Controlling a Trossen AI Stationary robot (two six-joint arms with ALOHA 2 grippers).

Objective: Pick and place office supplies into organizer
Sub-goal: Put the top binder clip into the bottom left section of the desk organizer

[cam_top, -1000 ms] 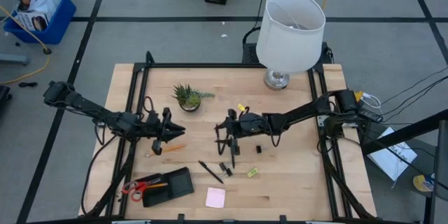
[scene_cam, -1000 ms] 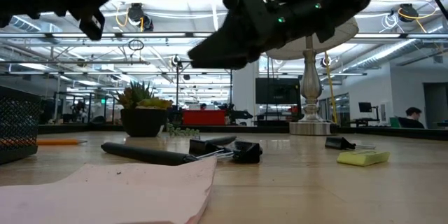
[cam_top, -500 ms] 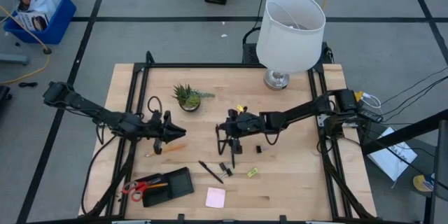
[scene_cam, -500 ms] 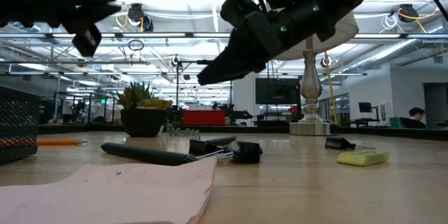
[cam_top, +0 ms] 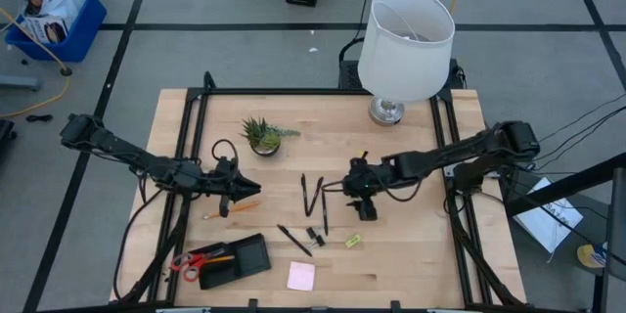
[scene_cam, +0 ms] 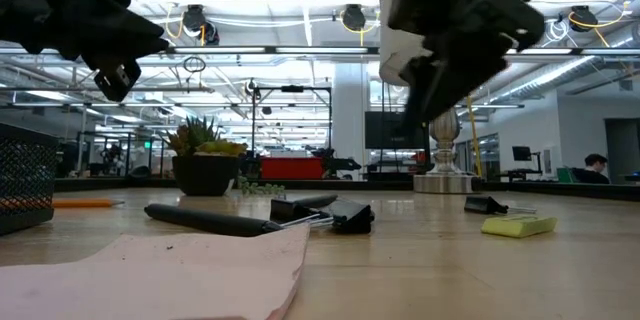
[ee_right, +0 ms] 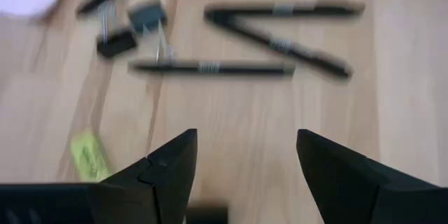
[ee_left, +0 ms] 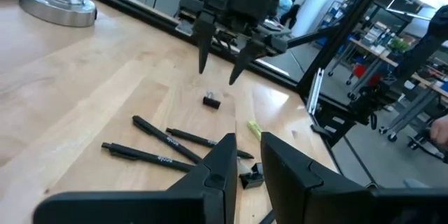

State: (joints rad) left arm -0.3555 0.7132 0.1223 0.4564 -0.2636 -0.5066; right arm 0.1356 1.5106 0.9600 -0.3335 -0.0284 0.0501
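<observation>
Three thin black pens (cam_top: 315, 199) lie side by side on the table's middle. A fourth pen (cam_top: 292, 240) and black clips (cam_top: 314, 236) lie nearer the front, beside a yellow-green block (cam_top: 351, 241). My right gripper (cam_top: 363, 196) hangs open above the table, right of the pens, over a small black clip (ee_left: 211, 100). My left gripper (cam_top: 238, 190) hovers above an orange pencil (cam_top: 235, 207), its fingers a narrow gap apart with nothing between. The black organizer (cam_top: 238, 256) stands front left with red-handled scissors (cam_top: 194, 260) in it. A pink pad (cam_top: 301, 275) lies at the front.
A small potted plant (cam_top: 264, 135) stands at the far left of the middle. A white-shaded lamp (cam_top: 405, 41) stands at the far right. Black frame rails (cam_top: 186, 147) run along the table's left and right sides. Bare wood lies between the pens and the plant.
My right gripper has drawn back from over the pens toward the table's right edge, sinking a little and tipping as it went; it stays open. The three pens it stood over now show bare on the table. My left gripper has sunk a little and rolled.
</observation>
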